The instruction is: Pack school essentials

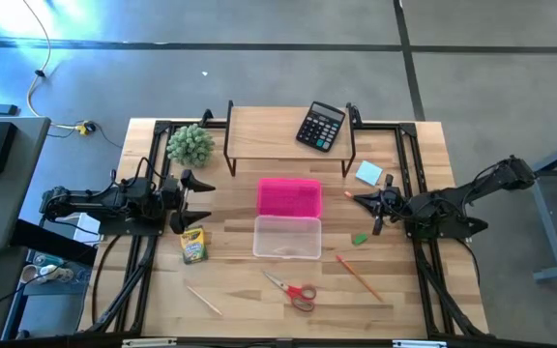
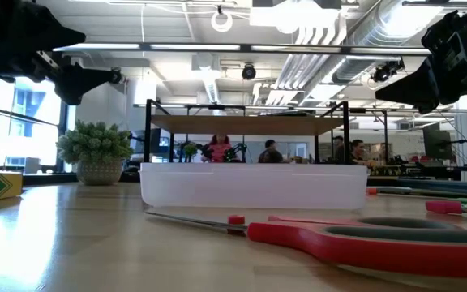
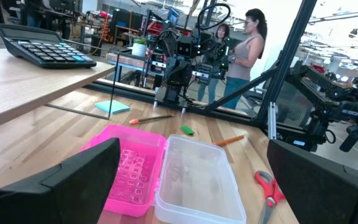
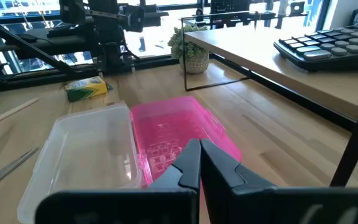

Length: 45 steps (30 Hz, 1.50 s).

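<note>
An open case lies mid-table: pink half [image 1: 289,196] toward the far side, clear half [image 1: 286,238] nearer. Around it rest the yellow-green crayon box [image 1: 192,246], red-handled scissors [image 1: 294,291], orange pencil [image 1: 359,276], pale stick [image 1: 204,300], green eraser [image 1: 360,238] and blue notepad [image 1: 368,173]. My left gripper [image 1: 199,198] hovers open to the left of the pink half, pointing at it [image 3: 191,180]. My right gripper [image 1: 359,199] hovers shut on the right [image 4: 199,155]. A second pencil with a red end [image 3: 149,118] lies on the table below the right gripper.
A black calculator [image 1: 319,126] sits on a wooden riser shelf [image 1: 269,126] at the far side. A fuzzy green plant [image 1: 190,145] stands near the left gripper. People stand in the room beyond the table [image 3: 244,46]. Bare wood shows at the near edge.
</note>
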Tool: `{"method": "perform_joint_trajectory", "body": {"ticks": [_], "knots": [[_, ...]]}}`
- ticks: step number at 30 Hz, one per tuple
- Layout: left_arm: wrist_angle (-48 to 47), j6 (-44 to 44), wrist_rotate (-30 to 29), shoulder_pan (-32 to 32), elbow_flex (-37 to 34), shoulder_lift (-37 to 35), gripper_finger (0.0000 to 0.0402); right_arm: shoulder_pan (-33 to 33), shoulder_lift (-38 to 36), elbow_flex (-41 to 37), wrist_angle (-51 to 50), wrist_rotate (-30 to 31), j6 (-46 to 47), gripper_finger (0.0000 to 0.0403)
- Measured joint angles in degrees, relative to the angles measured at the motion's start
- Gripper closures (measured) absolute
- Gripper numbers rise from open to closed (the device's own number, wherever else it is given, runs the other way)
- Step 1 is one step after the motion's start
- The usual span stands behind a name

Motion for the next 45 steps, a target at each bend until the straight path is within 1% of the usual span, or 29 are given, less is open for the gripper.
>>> {"method": "perform_joint_trajectory", "body": {"ticks": [20,26,31,36,40,42,45], "knots": [[0.04,0.02,-0.05,-0.01,0.0,0.01,0.0007,0.0,0.02,-0.01,0.0,0.0,0.0,0.0403],[0.44,-0.86,-6.38,0.03,0.0,0.0,0.0007,0.01,0.0,0.01,0.0,0.0,0.0,0.0403],[0.81,-2.83,-9.34,0.03,0.0,0.26,0.0007,0.0,0.0,-0.01,0.0,0.0,0.0,0.0403],[1.36,-3.29,-14.03,0.01,0.05,0.37,0.0007,0.01,0.01,0.01,0.01,0.0,0.0,0.0403],[-1.69,-5.04,-17.5,-0.03,2.52,1.42,0.0007,0.0,0.02,0.0,0.01,0.0,0.0,0.0403],[-4.32,-6.99,-19.73,-0.03,3.87,3.08,0.0007,0.01,0.0,-0.01,0.02,0.0,-0.01,0.0403],[-7.04,-10.26,-21.59,-0.03,6.8,6.32,0.0007,0.0,0.0,-0.01,0.0,0.0,-0.02,0.0403]]}}
